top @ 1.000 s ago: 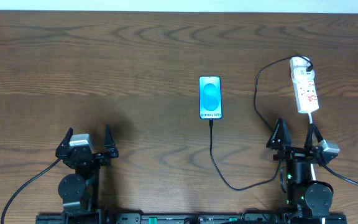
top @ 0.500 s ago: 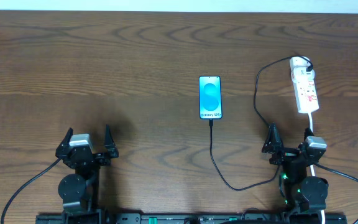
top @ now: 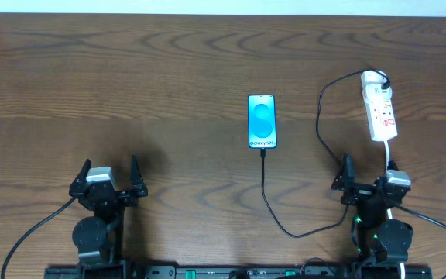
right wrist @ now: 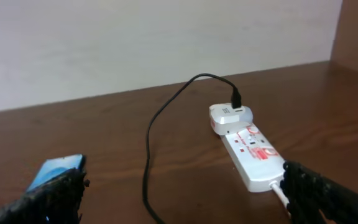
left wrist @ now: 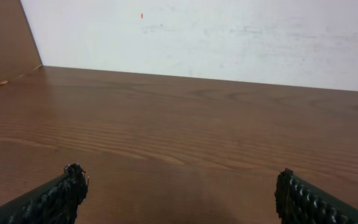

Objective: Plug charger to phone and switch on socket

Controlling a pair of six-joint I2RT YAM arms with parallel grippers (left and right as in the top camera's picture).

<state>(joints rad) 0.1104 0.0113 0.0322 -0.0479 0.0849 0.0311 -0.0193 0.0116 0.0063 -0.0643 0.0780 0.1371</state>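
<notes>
The phone [top: 261,121] lies screen-up at mid-frame on the tabletop [top: 169,77]. The charger [top: 263,178] cable meets its lower edge and loops right to the power strip [top: 379,108] at upper right. The left gripper [top: 110,170], lower left, and the right gripper [top: 368,173], lower right, hold nothing, jaws wide.

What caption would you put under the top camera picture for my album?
Black charger runs from the glowing phone to the white socket; left gripper and right gripper sit open, empty.
</notes>
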